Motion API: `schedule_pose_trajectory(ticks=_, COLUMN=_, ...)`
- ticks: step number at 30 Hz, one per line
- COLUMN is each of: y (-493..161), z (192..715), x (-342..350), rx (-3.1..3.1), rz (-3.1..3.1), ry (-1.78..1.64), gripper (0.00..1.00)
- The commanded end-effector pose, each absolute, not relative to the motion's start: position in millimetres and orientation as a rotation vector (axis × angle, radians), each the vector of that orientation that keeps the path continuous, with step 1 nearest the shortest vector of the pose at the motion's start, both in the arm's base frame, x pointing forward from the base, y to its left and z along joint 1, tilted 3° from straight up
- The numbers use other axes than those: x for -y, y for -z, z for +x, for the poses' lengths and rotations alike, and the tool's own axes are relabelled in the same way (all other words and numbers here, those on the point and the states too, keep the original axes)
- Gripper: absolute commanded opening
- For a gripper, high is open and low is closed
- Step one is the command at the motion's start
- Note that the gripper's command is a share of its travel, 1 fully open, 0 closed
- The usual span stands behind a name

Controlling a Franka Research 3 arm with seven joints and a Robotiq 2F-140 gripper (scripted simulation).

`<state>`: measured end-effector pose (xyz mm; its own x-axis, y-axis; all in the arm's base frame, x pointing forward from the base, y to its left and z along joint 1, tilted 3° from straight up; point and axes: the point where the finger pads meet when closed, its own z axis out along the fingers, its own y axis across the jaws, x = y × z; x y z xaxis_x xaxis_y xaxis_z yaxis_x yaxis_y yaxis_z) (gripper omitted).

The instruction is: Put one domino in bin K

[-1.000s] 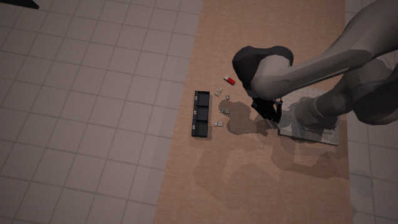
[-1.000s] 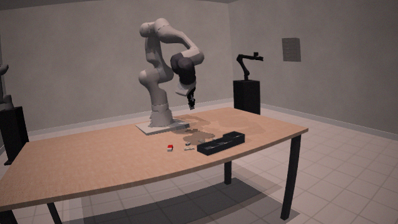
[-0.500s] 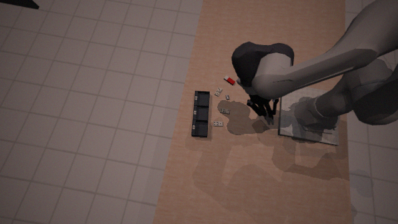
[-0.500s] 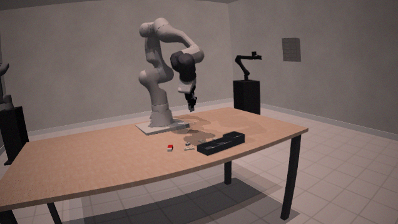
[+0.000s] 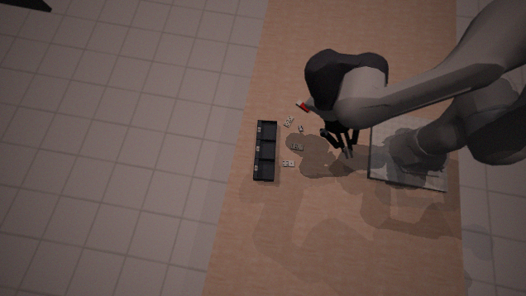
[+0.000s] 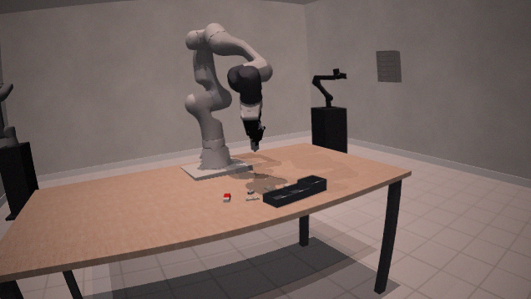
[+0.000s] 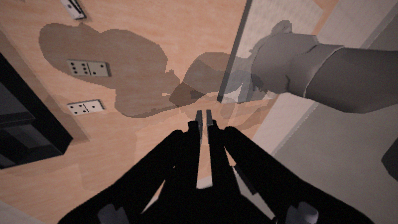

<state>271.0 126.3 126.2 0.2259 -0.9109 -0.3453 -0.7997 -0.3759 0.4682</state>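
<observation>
One table [image 6: 125,225] carries one black bin row [image 5: 265,150] of three compartments. Beside the bin row, on its arm side, lie three dominoes [image 5: 297,146], one smaller white-and-dark thing and one red-and-white block [image 5: 302,106]. The gripper [image 5: 348,155] hangs high above, fingers nearly together, holding nothing.

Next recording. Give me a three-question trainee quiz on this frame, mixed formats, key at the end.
1. True or false: the gripper holds a domino.
2. The red-and-white block lies: A) in the bin row; B) on the table; C) between the fingers.
3. Fill in: the two dominoes in the wrist view, one and the other, lie flat on the ____.

Key: 1 false, fingers nearly shut on nothing. 2 B. 3 table.
</observation>
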Motion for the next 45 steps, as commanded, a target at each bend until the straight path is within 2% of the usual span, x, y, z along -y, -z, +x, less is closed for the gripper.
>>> schedule_pose_trajectory(ticks=1, y=-125, z=285, x=-121, rx=1.484, rz=2.474, ry=0.834, gripper=0.05)
schedule_pose_trajectory(ticks=25, y=-134, z=344, x=-100, rx=1.066, rz=2.829, ry=0.622, gripper=0.05)
schedule_pose_trajectory(ticks=32, y=-134, z=344, x=-100, rx=0.969, rz=2.887, ry=0.595, gripper=0.05)
schedule_pose_trajectory(ticks=45, y=-147, z=390, x=-87, rx=0.650, rz=3.022, ry=0.426, gripper=0.05)
